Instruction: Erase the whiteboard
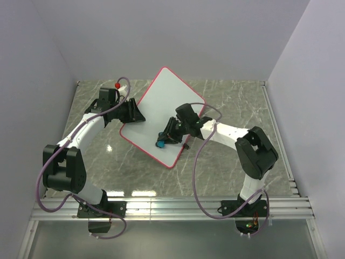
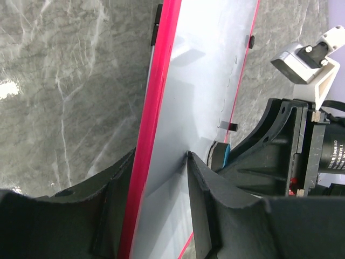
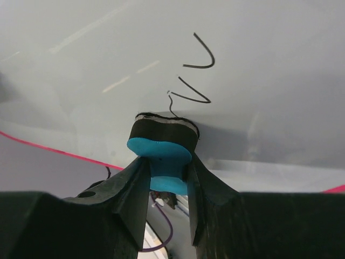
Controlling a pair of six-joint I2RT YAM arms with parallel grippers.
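Rail (image 1: pixel 172 208), from above: ran along the near edge of the table (image 1: pixel 226 172).
Whiteboard (image 1: pixel 161 108), from above: was held cornerwise, tilted above the table, out past the rail.
Left gripper (image 1: pixel 139 115), from above: sat at the whiteboard's left edge.
Left gripper, wrist view: pinched tight on the red rim (image 2: pixel 156 135), one finger on each side.
Right gripper (image 3: pixel 167 162), wrist view: closed on a blue eraser (image 3: pixel 161 148), whose dark pad pressed against the whiteboard, with black marker strokes (image 3: pixel 197 70) just beyond.

Grey marbled tabletop (image 1: pixel 242 102), lilac walls (image 1: pixel 161 32)
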